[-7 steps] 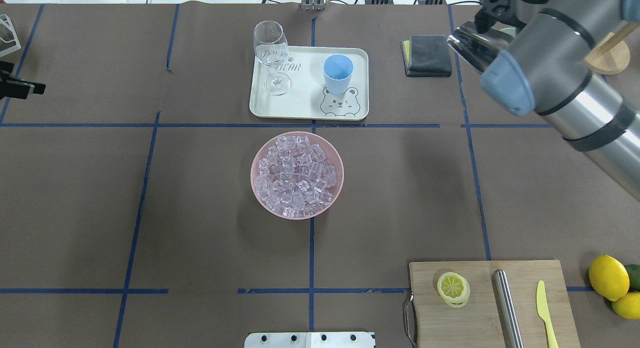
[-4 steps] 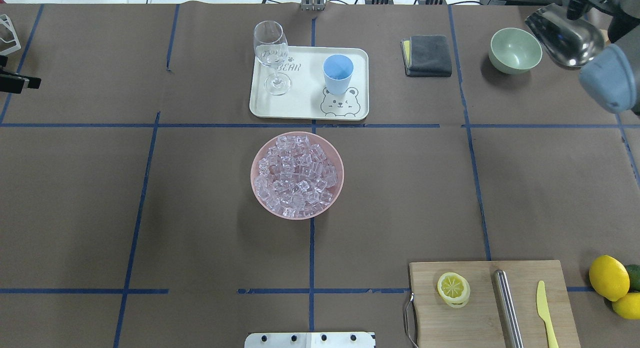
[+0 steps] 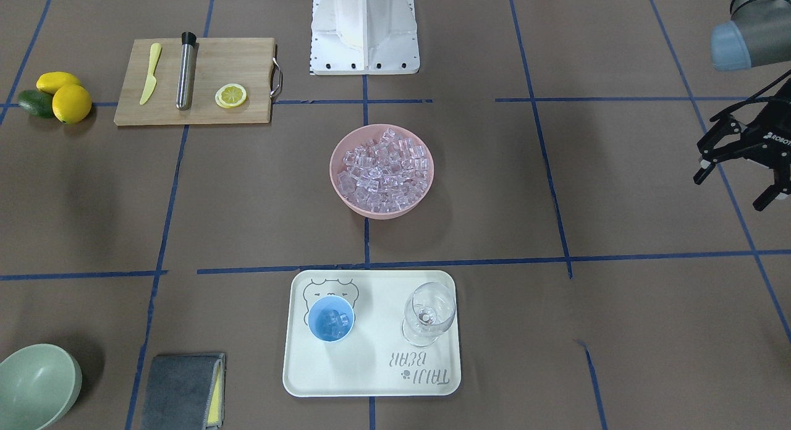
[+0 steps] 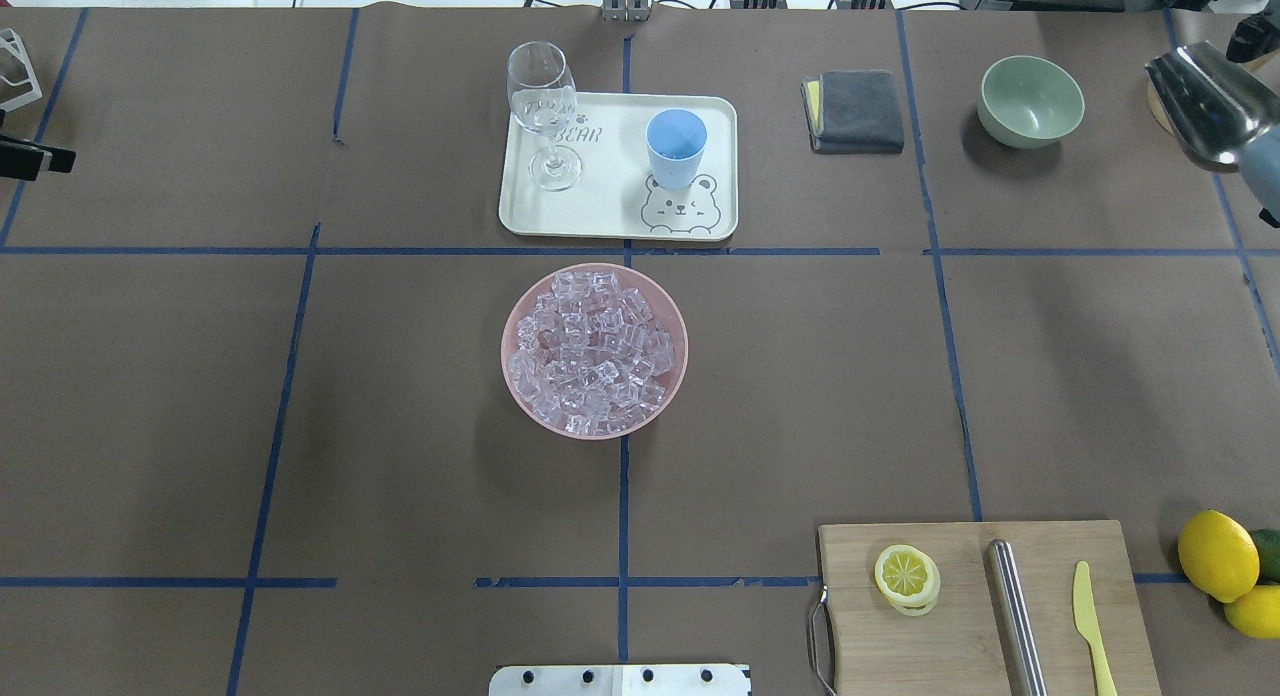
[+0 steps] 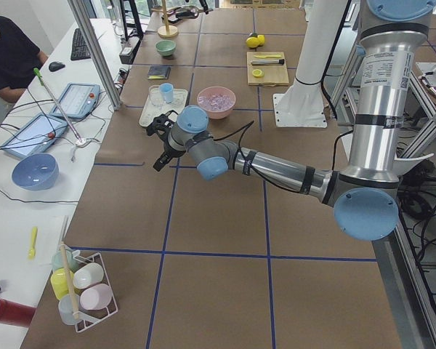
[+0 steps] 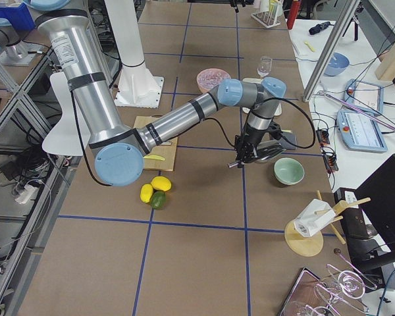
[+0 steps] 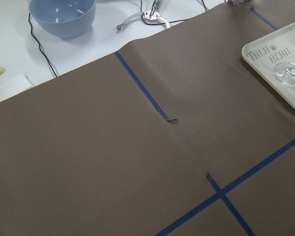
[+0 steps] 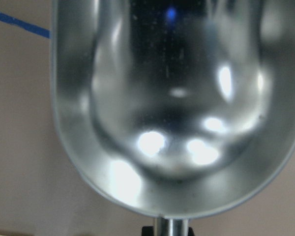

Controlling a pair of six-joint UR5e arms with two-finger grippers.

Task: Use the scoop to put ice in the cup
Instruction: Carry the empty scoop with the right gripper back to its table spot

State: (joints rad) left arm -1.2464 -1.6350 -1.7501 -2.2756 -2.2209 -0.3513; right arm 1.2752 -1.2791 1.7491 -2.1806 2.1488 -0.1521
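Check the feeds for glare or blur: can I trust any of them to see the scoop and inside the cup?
Right wrist view: the scoop fills the frame, soft-focused, with white hot spots in its trough. Overhead view: scoop clipped at the right edge; the inside of the cup reads flat blue. Front-facing view: sharp, evenly lit, ice shows inside the cup.

Tray [image 3: 371, 362]: "TAIJI BEAR" printed on it, upside down from the front camera and also legible from my left wrist; overhead, only "BEAR" shows beside the wine glass [image 4: 541, 106]. My left gripper [image 3: 732, 186] carries white letters "ROBOT" on its body, cut off at the frame edge.
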